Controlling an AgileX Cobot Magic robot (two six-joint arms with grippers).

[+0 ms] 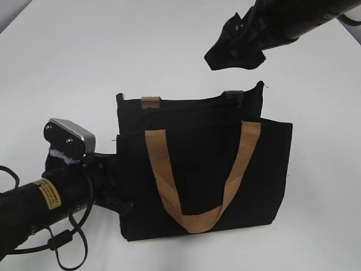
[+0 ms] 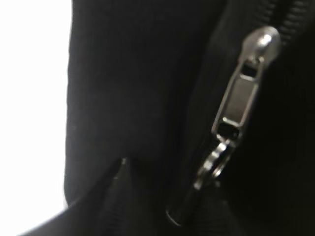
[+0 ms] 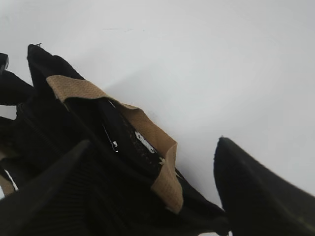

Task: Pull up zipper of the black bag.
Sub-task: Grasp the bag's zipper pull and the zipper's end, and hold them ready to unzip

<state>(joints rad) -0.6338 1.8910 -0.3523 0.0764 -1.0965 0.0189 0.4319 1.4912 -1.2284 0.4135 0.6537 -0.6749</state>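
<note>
The black bag [image 1: 203, 169] lies in the middle of the white table, its tan handle [image 1: 194, 217] on top. My left gripper [image 1: 115, 189] presses against the bag's left side. The left wrist view shows the zipper [image 2: 243, 96] close up; its silvery ring pull [image 2: 211, 167] hangs down beside my left gripper [image 2: 157, 196]. One dark finger shows left of the pull; the other is lost against the black fabric. My right gripper [image 1: 234, 51] hovers above the bag's far right corner. It is open [image 3: 152, 162] and empty over the rear handle [image 3: 162, 167].
The white table [image 1: 84, 68] surrounds the bag. The left arm with its yellow label [image 1: 51, 195] and a looped black cable [image 1: 67, 248] fills the lower left. The right arm [image 1: 304, 17] comes in from the top right.
</note>
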